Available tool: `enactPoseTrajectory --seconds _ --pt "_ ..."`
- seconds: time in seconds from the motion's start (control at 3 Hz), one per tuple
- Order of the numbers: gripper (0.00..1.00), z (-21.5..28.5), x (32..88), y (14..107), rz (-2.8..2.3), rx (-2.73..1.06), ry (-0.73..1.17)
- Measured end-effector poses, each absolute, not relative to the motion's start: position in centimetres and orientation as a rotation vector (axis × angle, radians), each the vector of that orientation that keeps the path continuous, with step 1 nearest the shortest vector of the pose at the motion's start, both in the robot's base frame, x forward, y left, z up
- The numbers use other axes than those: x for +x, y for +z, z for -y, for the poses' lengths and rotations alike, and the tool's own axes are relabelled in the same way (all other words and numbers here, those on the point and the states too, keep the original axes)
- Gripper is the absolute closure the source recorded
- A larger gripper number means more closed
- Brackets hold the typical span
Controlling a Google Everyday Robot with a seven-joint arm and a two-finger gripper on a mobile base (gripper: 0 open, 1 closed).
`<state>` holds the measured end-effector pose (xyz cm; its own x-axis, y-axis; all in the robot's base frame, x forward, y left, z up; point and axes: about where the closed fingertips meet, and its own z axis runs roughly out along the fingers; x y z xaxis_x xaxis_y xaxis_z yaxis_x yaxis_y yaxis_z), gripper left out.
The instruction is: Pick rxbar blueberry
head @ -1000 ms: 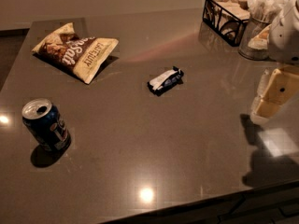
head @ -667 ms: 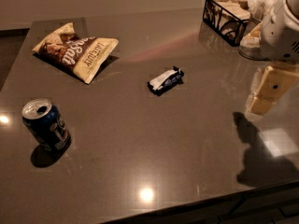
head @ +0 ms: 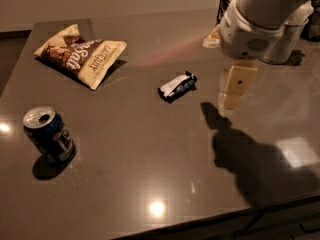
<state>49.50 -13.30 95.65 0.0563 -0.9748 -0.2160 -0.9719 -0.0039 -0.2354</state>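
The rxbar blueberry [head: 177,85] is a small flat dark wrapper with a white label patch. It lies flat near the middle of the dark table [head: 150,159]. My gripper [head: 233,88] hangs cream-coloured under the white arm [head: 255,19], to the right of the bar and above the table. It is apart from the bar and holds nothing that I can see. Its shadow falls on the table in front of it.
A brown-and-cream chip bag [head: 82,54] lies at the back left. A blue soda can [head: 49,134] stands at the front left. A black wire basket [head: 221,9] and a white container [head: 286,41] sit at the back right, partly behind the arm.
The arm and gripper have moved left, in from the right edge towards the bar, and now cover more of the basket. The bar, bag and can have not moved.
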Motion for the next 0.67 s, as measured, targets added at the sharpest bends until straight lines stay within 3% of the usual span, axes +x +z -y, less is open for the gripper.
enactPoseTrajectory --seconds 0.67 --pt "0.0 8.6 56.0 91.7 -1.798 -2.223 0.063"
